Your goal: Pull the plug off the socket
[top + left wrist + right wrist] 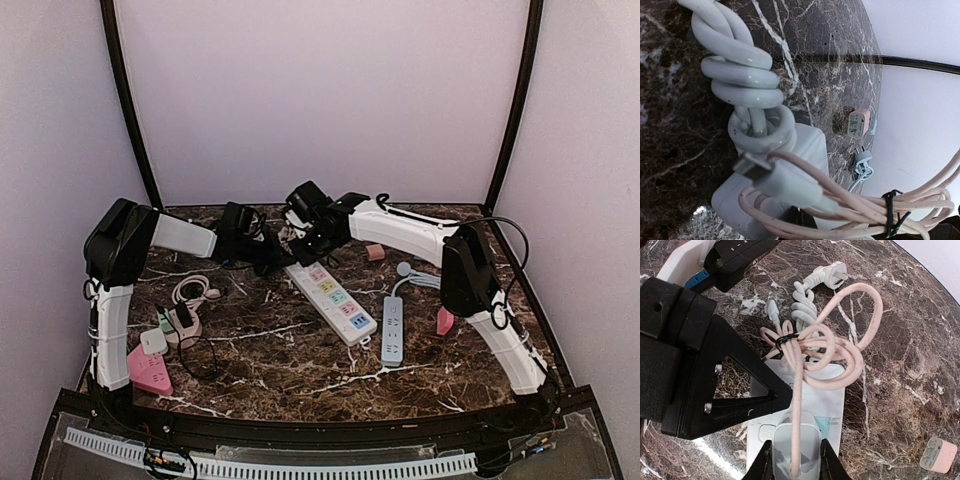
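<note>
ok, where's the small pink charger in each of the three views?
Top external: pink charger lies on the table, right of centre, just below the right arm's forearm.
Left wrist: pink charger right of centre, near the table edge.
Right wrist: pink charger in the bottom right corner.
Shared landmark: the white power strip.
</note>
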